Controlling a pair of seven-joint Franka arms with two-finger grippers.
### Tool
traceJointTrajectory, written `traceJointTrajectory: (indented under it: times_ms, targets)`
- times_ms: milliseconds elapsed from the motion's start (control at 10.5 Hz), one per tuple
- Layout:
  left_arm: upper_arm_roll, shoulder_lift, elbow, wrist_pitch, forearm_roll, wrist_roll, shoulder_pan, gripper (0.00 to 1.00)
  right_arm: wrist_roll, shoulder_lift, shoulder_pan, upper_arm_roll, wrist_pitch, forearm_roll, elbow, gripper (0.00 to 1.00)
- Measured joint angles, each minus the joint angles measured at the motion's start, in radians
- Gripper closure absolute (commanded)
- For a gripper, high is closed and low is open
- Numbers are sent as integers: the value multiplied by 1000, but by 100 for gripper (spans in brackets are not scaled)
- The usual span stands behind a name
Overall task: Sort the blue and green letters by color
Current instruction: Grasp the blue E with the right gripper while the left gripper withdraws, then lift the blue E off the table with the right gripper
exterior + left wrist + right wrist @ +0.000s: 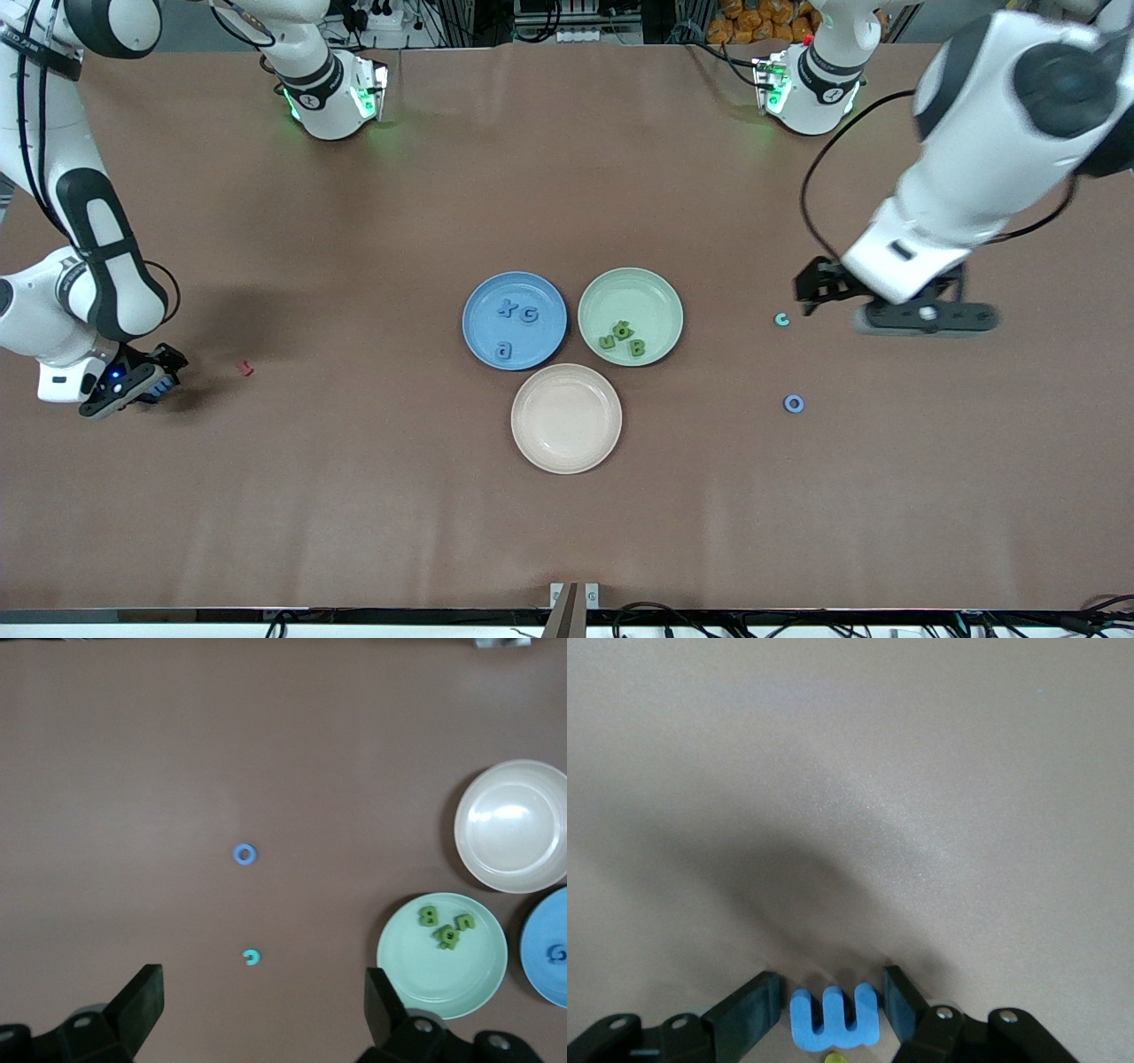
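while left gripper [926, 316] hangs spread wide near teal c [781, 320], right gripper [829, 1010] pinches chunky blue e [833, 1019], three prongs showing.

Three plates sat bunched mid-surface: a blue plate [483, 341] and a green plate [660, 297] side by side, not quite touching, and a cream plate [567, 443] close to both, nearer the front-camera edge. A tiny dark red letter [245, 368] lay toward the right arm's end.
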Motion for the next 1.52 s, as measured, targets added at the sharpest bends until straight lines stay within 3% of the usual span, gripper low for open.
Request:
traceJointTrajectory:
  times_ms: [284,664,1517]
  targets:
    - [142,-90,4,-28,-14,106,-27,0,0,0,-5,3,0,7,-1,40]
    - [312,-122,3,-43,-98,206,-44,0,0,-1,-28,17,-1,15,-1,37]
    - [309,-150,3,-167,-99,227,-44,0,0,-2,-45,20,-1,33,-11,41]
